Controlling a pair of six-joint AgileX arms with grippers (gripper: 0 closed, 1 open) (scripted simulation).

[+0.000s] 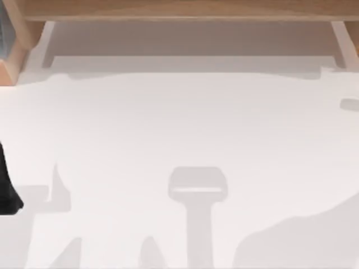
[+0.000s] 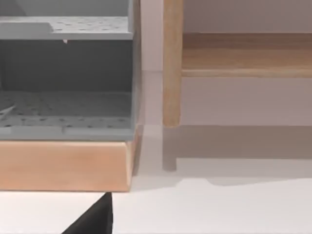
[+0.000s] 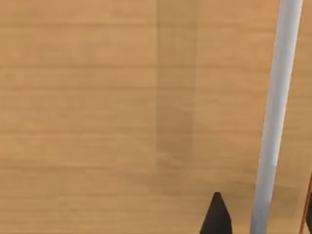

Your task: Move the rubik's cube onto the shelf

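At the left edge of the desk I see a dark part of my left arm, low along that side. My left wrist view catches a black tip of the left hand over the white desk top; I cannot tell whether that hand is apart or together. Just past it stands a grey rack with dotted trays on a wooden base, which sits at the desk's far left corner in the top view. Just beside that rack rises a tan upright post of the shelf, with a tan board running off from it.

Across the far edge of the desk, the shelf runs as a long tan board on pale supports, one near each far corner. The open white desk in front of it carries only grey shadows.

My right wrist view looks close onto tan wood grain of the shelf, crossed by a pale upright bar. Two black fingertips of the right hand poke in over the wood; I cannot tell if that hand is apart, together or clamped on anything.

I cannot find the cube from here.
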